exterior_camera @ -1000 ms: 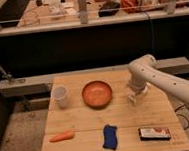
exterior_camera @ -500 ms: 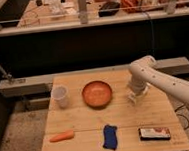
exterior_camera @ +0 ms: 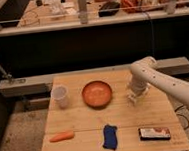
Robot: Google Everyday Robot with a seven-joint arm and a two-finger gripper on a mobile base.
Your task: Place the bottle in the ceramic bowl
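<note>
Though nr ceramic bowl [exterior_camera: 97, 94], pincer [exterior_camera: 133, 98] apart.

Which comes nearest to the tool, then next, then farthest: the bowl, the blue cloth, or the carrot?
The tool hangs over the right part of the table.
1. Bowl: beside it, at the middle back.
2. Blue cloth: at the front edge, near the middle.
3. Carrot: at the front, on the far left.

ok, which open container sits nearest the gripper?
The ceramic bowl, orange-brown, just left of the gripper, which hangs low beside it. The white cup stands farther left, beyond the bowl.
</note>
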